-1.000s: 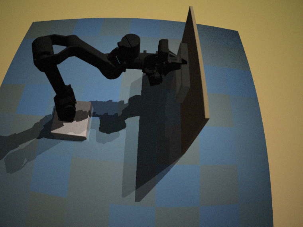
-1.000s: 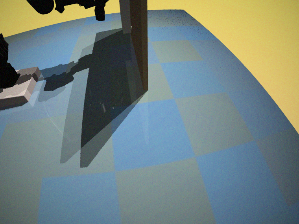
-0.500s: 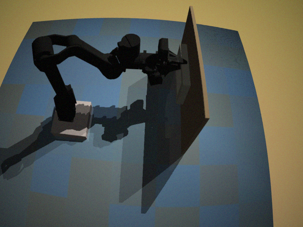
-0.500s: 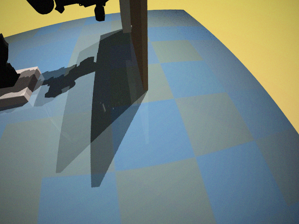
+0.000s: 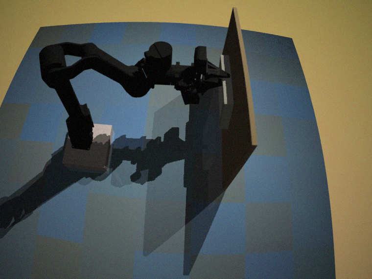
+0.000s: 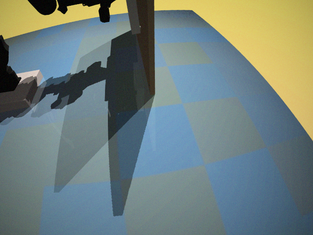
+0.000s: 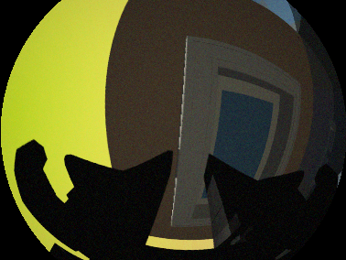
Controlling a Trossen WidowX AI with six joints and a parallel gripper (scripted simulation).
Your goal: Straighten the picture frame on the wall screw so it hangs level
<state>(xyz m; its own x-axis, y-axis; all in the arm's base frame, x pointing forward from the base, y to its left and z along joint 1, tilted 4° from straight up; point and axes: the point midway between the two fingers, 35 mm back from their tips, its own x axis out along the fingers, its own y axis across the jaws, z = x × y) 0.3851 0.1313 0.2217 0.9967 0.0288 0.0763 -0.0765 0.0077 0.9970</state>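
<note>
Two fingers (image 5: pixel 225 79) stand slightly apart, looks like not clamping, with the picture frame (image 5: pixel 226 115) (image 6: pixel 134 20) (image 7: pixel 197 92) edge between and ahead of their tips; probably light, stiff, maybe slippery, so pinch that top rail squarely and softly.

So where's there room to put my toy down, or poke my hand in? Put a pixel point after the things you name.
Between the pale block (image 5: pixel 102 128) (image 6: pixel 32 73) and brown board (image 5: pixel 238 120) (image 6: pixel 151 55) (image 7: pixel 146 69), under the arm, looks roomy, though shadowy. It's crowded where the gripper (image 5: pixel 225 79) (image 7: pixel 188 157) meets the picture frame (image 5: pixel 226 115) (image 6: pixel 134 19) (image 7: pixel 198 69).
</note>
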